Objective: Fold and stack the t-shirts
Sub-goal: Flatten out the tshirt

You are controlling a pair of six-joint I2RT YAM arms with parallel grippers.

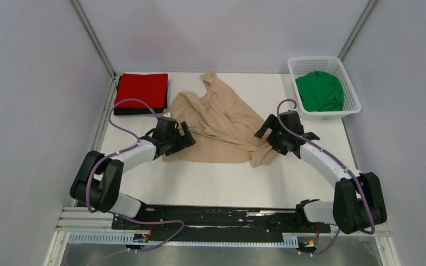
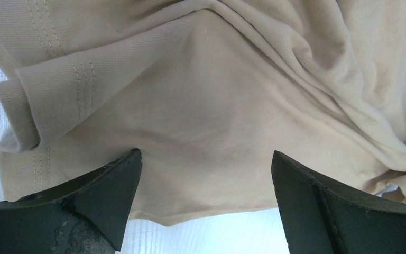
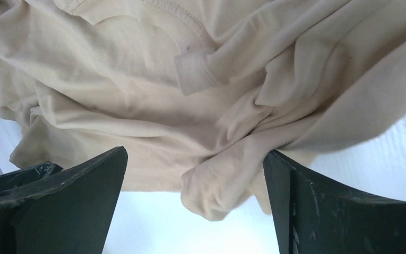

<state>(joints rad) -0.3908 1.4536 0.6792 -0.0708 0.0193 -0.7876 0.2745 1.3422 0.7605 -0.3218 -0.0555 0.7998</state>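
On the table [image 1: 227, 183], centre: the beige t-shirt [image 1: 219, 130] lies crumpled and twisted, so the step in hand looks like flattening it before any fold. The left claw [image 1: 182, 138] is spread over the near-left hem, and the right claw [image 1: 269, 139] is spread over the bunched near-right corner — neither pinches cloth. Next move, likely: close on both edges and draw them apart. A folded red t-shirt [image 1: 141, 90] sits far left; a green t-shirt [image 1: 319, 91] lies in the white basket [image 1: 310, 62], well apart. The main obstacle is the overlapping folds.
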